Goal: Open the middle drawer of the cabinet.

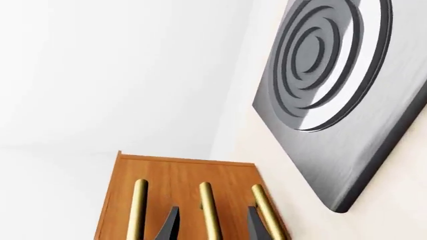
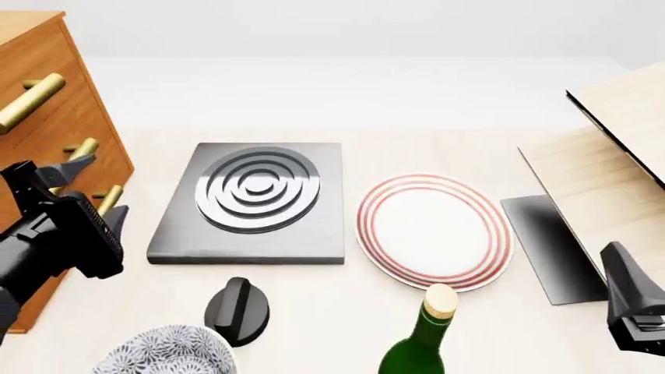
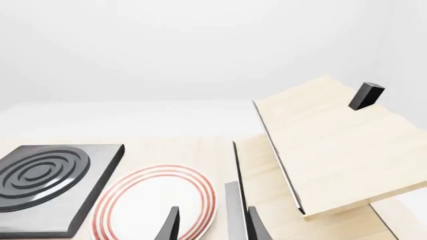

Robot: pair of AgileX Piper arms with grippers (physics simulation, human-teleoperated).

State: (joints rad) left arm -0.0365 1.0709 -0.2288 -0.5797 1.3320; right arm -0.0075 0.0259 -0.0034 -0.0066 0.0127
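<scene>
The orange-brown cabinet (image 2: 62,86) stands at the table's left edge, its three brass bar handles facing the hob. The middle drawer (image 2: 96,134) carries the second handle (image 2: 82,149) and looks shut flush with the cabinet front. My left gripper (image 2: 96,192) is open right in front of the cabinet. In the left wrist view its dark fingertips (image 1: 172,220) stand on either side of the middle handle (image 1: 207,200), not closed on it. My right gripper (image 3: 212,217) is open and empty at the front right, beside the wooden boards.
A grey hob (image 2: 249,202) with ring burners lies beside the cabinet, and a red-rimmed white plate (image 2: 434,230) sits right of it. A black knob (image 2: 237,312), a patterned bowl (image 2: 167,354) and a green bottle (image 2: 421,339) stand along the front. Pale wooden boards (image 2: 613,148) fill the right.
</scene>
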